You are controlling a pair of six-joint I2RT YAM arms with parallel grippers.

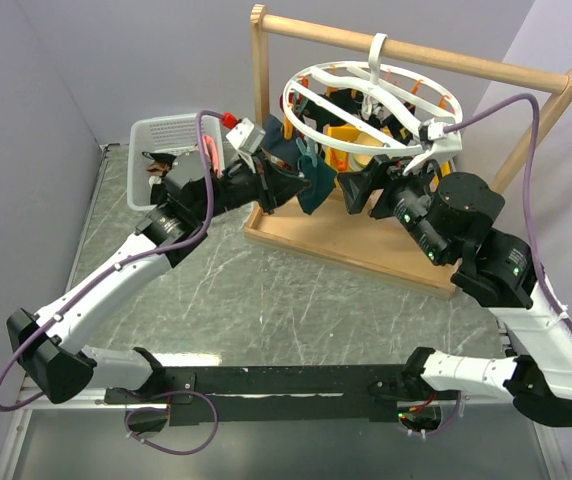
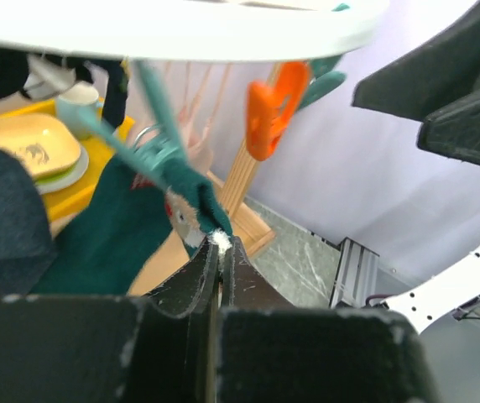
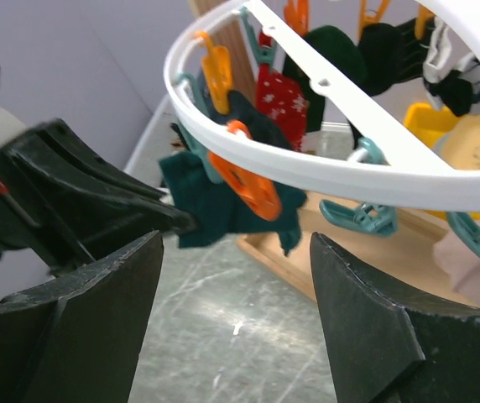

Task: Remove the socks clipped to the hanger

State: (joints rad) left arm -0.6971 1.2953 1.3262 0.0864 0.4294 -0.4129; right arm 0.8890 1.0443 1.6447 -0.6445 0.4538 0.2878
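The white round hanger (image 1: 366,105) hangs by its hook from a wooden rail, with several socks clipped under it. My left gripper (image 1: 291,188) is shut on the tip of a dark teal sock (image 1: 313,182) that still hangs from the ring. The left wrist view shows the pinch (image 2: 217,245), the teal sock (image 2: 114,239) and an orange clip (image 2: 269,109). My right gripper (image 1: 361,195) is open and empty just below the ring's near side. The right wrist view shows it (image 3: 236,311) under the ring (image 3: 324,172), with the teal sock (image 3: 223,206) and a red sock (image 3: 280,101).
The tall wooden frame (image 1: 396,50) stands on a wooden base (image 1: 346,245). A white basket (image 1: 176,140) sits at the back left. A yellow tray with plates (image 2: 30,155) lies behind the hanger. The two grippers face each other closely.
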